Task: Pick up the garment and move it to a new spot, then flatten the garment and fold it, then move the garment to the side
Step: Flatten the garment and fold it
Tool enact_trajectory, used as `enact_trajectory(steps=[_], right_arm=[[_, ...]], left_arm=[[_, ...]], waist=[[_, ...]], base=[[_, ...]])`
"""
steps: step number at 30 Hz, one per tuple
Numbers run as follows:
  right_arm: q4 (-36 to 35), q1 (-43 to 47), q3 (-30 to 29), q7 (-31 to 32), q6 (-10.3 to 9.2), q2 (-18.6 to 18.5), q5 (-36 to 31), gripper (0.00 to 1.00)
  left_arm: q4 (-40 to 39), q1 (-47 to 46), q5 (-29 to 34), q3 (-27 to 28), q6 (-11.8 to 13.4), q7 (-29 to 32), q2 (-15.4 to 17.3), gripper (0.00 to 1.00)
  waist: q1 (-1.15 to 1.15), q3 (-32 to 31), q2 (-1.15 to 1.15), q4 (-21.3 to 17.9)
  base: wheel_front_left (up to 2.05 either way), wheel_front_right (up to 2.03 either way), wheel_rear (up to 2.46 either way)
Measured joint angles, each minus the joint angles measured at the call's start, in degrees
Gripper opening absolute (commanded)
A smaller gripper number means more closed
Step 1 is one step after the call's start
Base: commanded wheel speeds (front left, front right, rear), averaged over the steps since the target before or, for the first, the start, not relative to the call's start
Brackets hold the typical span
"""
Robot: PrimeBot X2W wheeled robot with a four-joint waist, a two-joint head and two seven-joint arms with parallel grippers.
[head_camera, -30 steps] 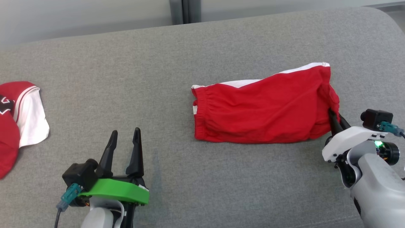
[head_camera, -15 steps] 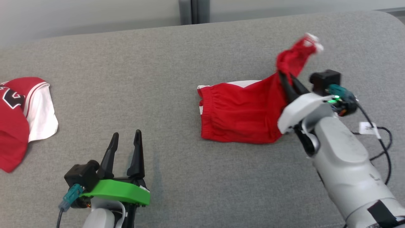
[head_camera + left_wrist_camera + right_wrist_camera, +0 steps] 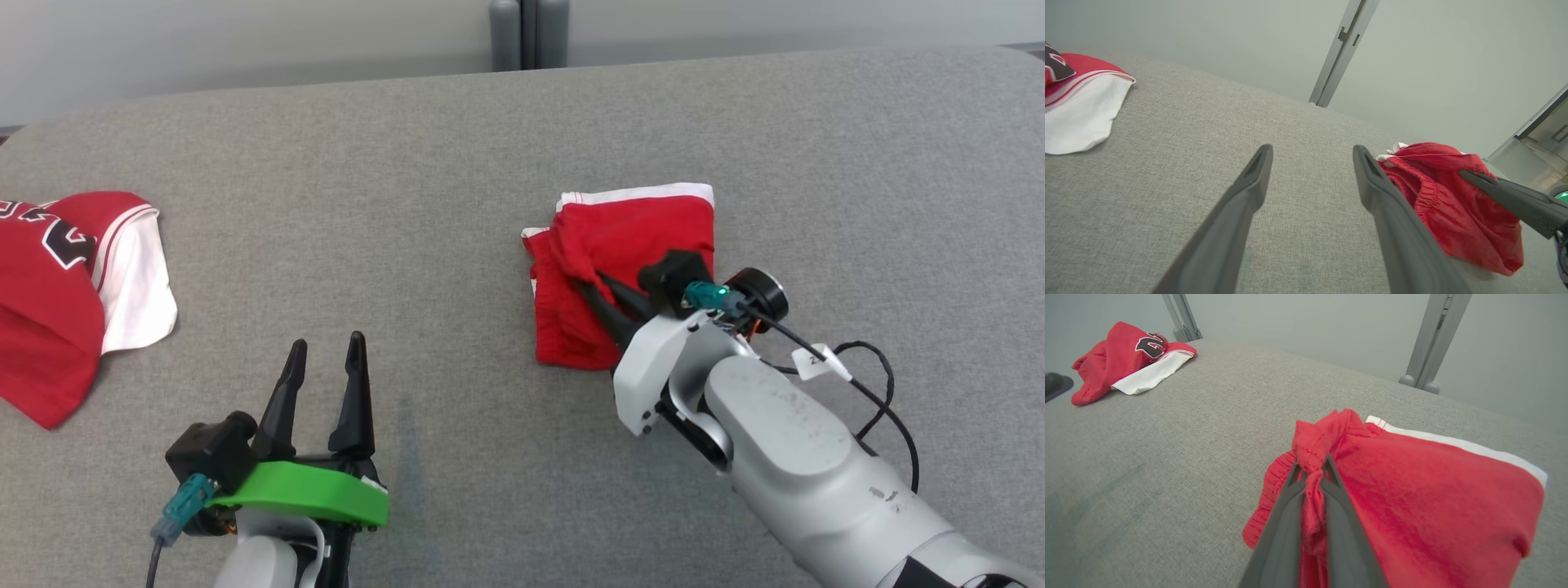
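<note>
Garment lies doubled over toward nine o'clock, hem pinched tight by the right gripper, left gripper wide and empty at seven o'clock; releasing and moving aside seemingly remain.

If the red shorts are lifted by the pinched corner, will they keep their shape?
Probably not: the shorts bunch and drape where the right end effector pinches them. Likely light, being thin cloth. The woven grey cushion may drag on them.
</note>
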Motion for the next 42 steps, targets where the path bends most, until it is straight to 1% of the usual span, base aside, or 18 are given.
enact_trajectory(steps=[5, 8, 9, 10, 11, 16, 19, 23, 28, 29, 30, 31, 32, 33, 37, 42], right_arm=[[0.0, 1.1, 4.0, 0.6, 0.00, 0.0, 0.7, 0.00], [0.1, 1.8, 5.3, 0.6, 0.00, 0.0, 1.2, 0.00], [0.3, 2.1, 5.6, 0.4, 0.00, 0.0, 1.5, 0.16], [0.4, 2.3, 5.9, 0.1, 0.00, 0.0, 1.6, 0.49], [0.4, 2.3, 6.2, -0.1, 0.00, 0.0, 1.6, 1.00], [0.1, 3.5, 7.3, -1.8, 0.00, -0.1, 2.3, 1.00], [-1.1, 3.6, 6.5, -3.0, 0.00, -0.6, 3.1, 1.00], [-3.1, 3.5, 2.2, -4.6, 0.01, -1.5, 3.6, 1.00], [-3.5, 3.1, -4.8, -5.4, 0.00, -2.9, 1.0, 1.00], [-3.2, 3.1, -6.0, -5.6, 0.00, -3.2, 0.3, 0.84], [-2.6, 3.1, -7.0, -5.6, 0.00, -3.3, -0.8, 0.46], [-2.1, 3.1, -7.6, -5.6, 0.00, -3.4, -1.7, 0.25], [-1.2, 3.1, -8.2, -5.6, 0.01, -3.4, -2.8, 0.08], [-0.4, 3.2, -8.5, -5.6, 0.00, -3.3, -3.1, 0.00], [2.4, 4.0, -8.5, -5.7, 0.00, -2.0, -4.0, 0.00], [4.5, 4.1, -6.5, -5.9, 0.01, -0.5, -3.8, 0.00]], left_arm=[[-0.1, 0.1, 0.1, 0.1, 0.0, 0.0, -0.1, 1.00], [-0.1, 0.1, 0.2, 0.0, 0.0, 0.0, -0.1, 1.00], [-0.1, 0.2, 0.2, 0.0, 0.0, 0.0, -0.2, 1.00], [0.0, 0.3, 0.2, 0.0, 0.0, 0.0, -0.2, 1.00], [0.1, 0.4, 0.2, 0.0, 0.0, 0.0, -0.2, 1.00], [0.4, 0.7, 0.4, -0.2, -0.1, 0.0, -0.2, 1.00], [0.5, 0.9, 0.4, -0.4, -0.1, 0.0, -0.2, 1.00], [0.7, 1.1, 0.4, -0.6, -0.1, 0.0, -0.2, 1.00], [0.8, 1.3, 0.5, -1.2, -0.2, 0.0, -0.3, 1.00], [0.7, 1.3, 0.5, -1.4, -0.2, 0.0, -0.3, 1.00], [0.7, 1.3, 0.5, -1.5, -0.2, 0.0, -0.3, 1.00], [0.7, 1.3, 0.5, -1.6, -0.2, 0.0, -0.3, 1.00], [0.6, 1.2, 0.6, -1.6, -0.2, 0.0, -0.3, 1.00], [0.6, 1.2, 0.6, -1.7, -0.2, 0.0, -0.3, 1.00], [0.5, 0.8, 0.9, -1.6, -0.2, 0.0, -0.3, 1.00], [0.6, 0.1, 0.9, -1.4, -0.2, 0.0, -0.3, 1.00]], waist=[[0.00, -0.3, 0.00, 0.1], [0.00, -0.5, 0.00, 0.0], [0.00, -0.6, 0.00, 0.0], [0.00, -0.6, 0.00, -0.1], [0.00, -0.7, 0.00, -0.1], [0.00, -1.4, 0.00, -0.4], [0.00, -1.8, 0.00, -0.7], [0.00, -2.3, 0.00, -0.9], [0.00, -2.4, 0.00, -0.6], [0.00, -2.4, 0.00, -0.5], [0.00, -2.2, 0.00, -0.2], [0.00, -2.1, 0.00, -0.1], [0.00, -1.9, 0.00, 0.2], [0.00, -1.6, 0.00, 0.4], [0.00, -0.5, 0.00, 1.5], [0.00, 0.8, 0.00, 2.8]], base=[[0.00, 0.00, 0.00], [0.00, 0.00, 0.00], [0.00, 0.00, 0.00], [0.00, 0.00, 0.00], [0.00, 0.00, 0.00], [0.00, 0.00, 0.00], [0.00, 0.00, 0.00], [0.00, 0.00, 0.00], [0.00, 0.00, 0.00], [0.00, 0.00, 0.00], [0.00, 0.00, 0.00], [0.00, 0.00, 0.00], [0.00, 0.00, 0.00], [0.00, 0.00, 0.00], [0.00, 0.00, 0.00], [0.00, 0.00, 0.00]])
